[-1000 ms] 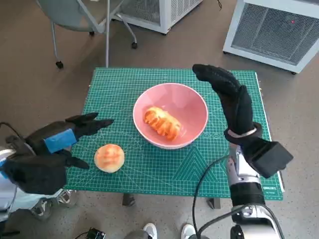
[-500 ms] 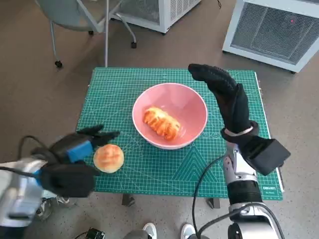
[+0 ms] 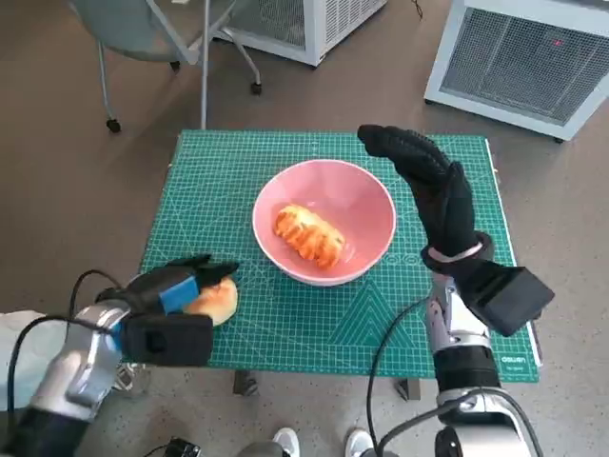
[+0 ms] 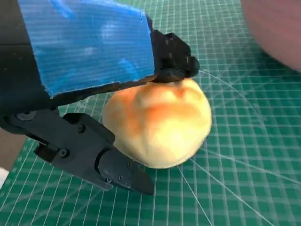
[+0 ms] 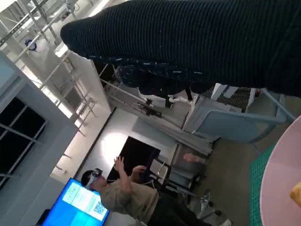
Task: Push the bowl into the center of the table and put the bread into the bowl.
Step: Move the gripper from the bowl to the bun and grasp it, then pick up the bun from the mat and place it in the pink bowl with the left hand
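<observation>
A pink bowl [image 3: 366,205] stands at the middle of the green mat [image 3: 219,181], with a twisted bread [image 3: 309,235] inside it. A round bun [image 3: 221,298] rests on the mat near the front left. My left hand [image 3: 171,290] lies over the bun. Up close, the round bun [image 4: 157,122] sits between my fingers [image 4: 174,59] on its top and my thumb [image 4: 108,165] against its side. My right hand [image 3: 433,181] is raised beside the bowl's far right rim, fingers together, holding nothing. The bowl's rim [image 5: 282,188] shows in the right wrist view.
A grey chair [image 3: 143,29] stands beyond the table's far left corner and white units [image 3: 523,57] stand on the floor at the back. Shoes [image 3: 285,440] show by the table's front edge. A person [image 5: 127,193] sits by a screen in the right wrist view.
My left hand has moved right and down from the table's left edge onto the round bun. The right hand has barely shifted. Bowl and twisted bread have stayed put.
</observation>
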Controlling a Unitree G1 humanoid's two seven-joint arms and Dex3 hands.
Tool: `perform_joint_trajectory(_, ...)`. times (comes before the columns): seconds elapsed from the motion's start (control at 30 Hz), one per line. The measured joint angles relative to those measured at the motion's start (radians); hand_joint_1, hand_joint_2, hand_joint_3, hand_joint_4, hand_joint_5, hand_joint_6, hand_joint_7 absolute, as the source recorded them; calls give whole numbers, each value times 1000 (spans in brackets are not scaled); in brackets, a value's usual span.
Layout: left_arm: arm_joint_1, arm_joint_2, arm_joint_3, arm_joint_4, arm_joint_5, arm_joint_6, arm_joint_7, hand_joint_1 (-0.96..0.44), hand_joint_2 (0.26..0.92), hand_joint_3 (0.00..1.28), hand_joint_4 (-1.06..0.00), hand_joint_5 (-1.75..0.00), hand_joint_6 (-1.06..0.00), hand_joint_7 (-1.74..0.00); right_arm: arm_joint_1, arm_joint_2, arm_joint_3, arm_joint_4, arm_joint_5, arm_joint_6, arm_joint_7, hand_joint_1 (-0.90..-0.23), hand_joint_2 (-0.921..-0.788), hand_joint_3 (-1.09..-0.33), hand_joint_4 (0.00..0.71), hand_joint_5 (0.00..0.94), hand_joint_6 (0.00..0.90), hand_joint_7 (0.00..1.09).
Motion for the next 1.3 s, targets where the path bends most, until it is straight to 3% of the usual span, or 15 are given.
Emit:
perform_joint_trajectory(0.03,-8,0,-6,10,10,-10,17,37,878,58,-587,-554,-586,-656,0,0,0,-2,0,0,0,-700,-921,-759,161,0,-1,546)
perform_joint_trajectory(0.1,-16,2,-13,24,26,-34,51,20,899,61,-661,-817,-584,-934,0,1,0,-5,0,0,0,-700,-921,-759,161,0,-1,547)
perform_joint_trajectory(0.17,-16,8,-19,28,44,-55,81,10,911,58,-710,-975,-592,-1099,1,1,0,-7,0,0,0,-699,-921,-759,161,0,-1,547)
perform_joint_trajectory(0.27,-7,19,-25,26,56,-70,98,5,917,56,-718,-1051,-615,-1175,2,1,0,-9,0,0,0,-699,-921,-759,161,0,-1,548)
perform_joint_trajectory(0.57,38,72,31,-121,24,-77,37,3,919,42,-730,-1092,-648,-1168,7,-3,-4,-16,-5,-1,-3,-699,-921,-757,161,0,-1,548)
perform_joint_trajectory(0.9,47,89,212,-277,-142,-96,12,3,903,3,-842,-1013,-704,-1061,8,-8,-7,-20,-7,-1,-4,-710,-921,-756,161,1,-1,537)
perform_joint_trajectory(1.3,-91,39,280,-365,-169,-79,57,2,911,6,-807,-1076,-693,-1053,9,-13,-8,-20,-9,-3,-10,-703,-921,-757,161,1,-1,530)
